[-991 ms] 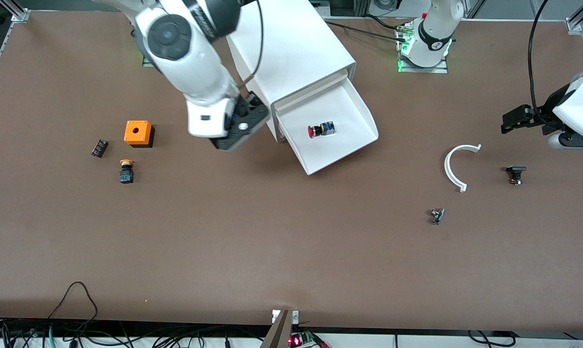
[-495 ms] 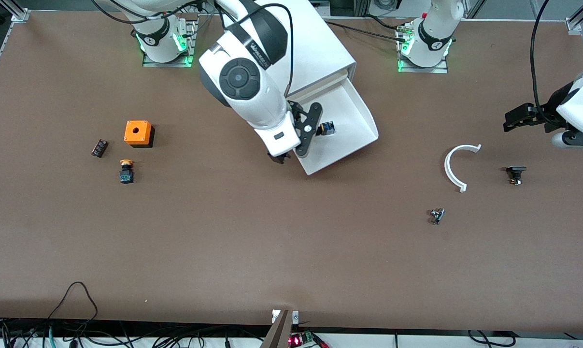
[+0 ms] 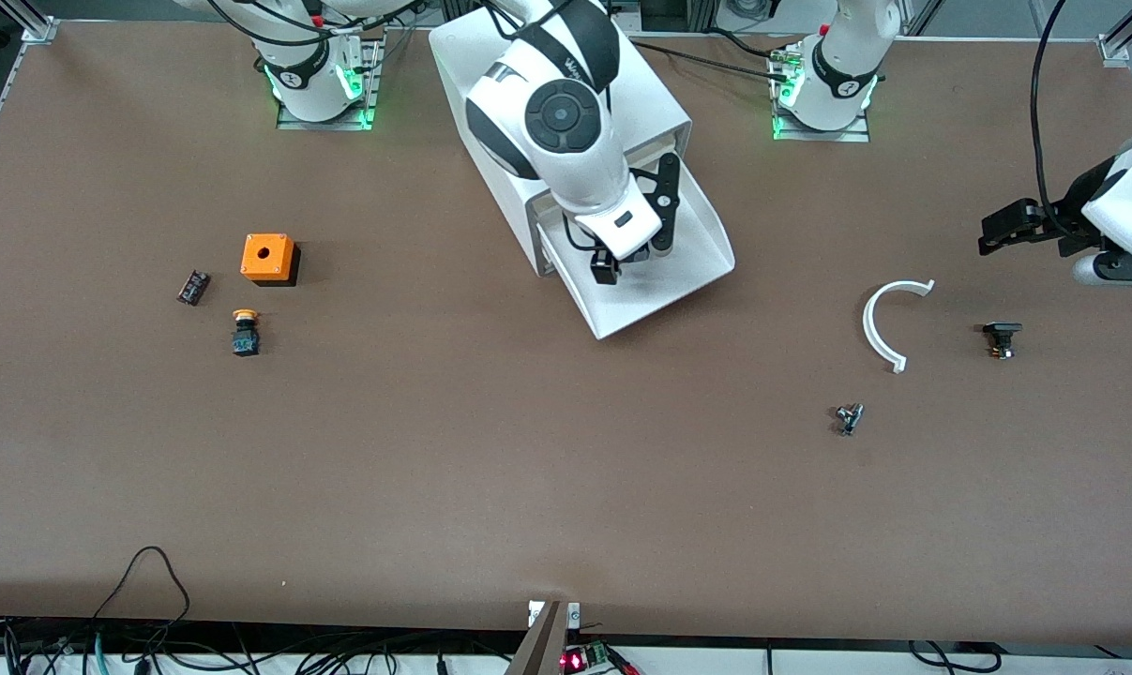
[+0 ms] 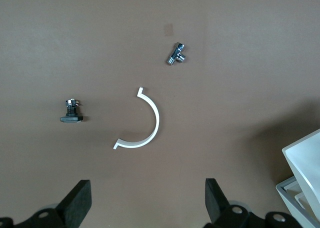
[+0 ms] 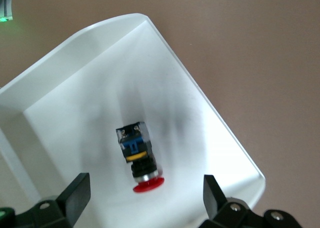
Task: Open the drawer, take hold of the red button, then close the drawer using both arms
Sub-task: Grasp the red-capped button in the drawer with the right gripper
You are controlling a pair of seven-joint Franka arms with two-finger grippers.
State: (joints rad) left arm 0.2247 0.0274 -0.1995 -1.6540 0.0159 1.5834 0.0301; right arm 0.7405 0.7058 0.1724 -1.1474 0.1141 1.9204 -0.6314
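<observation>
Red-capped button (image 5: 137, 158) lying sideways in open white drawer (image 5: 65, 88)

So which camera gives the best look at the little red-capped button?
The right wrist view: the button lies unobstructed in the open drawer, between the right pincer's spread fingers. In the front view the arm hides it; the left wrist view misses it entirely.

Button (image 5: 137, 155) in open drawer (image 3: 697, 246); right claw (image 5: 145, 200) over it.
</observation>
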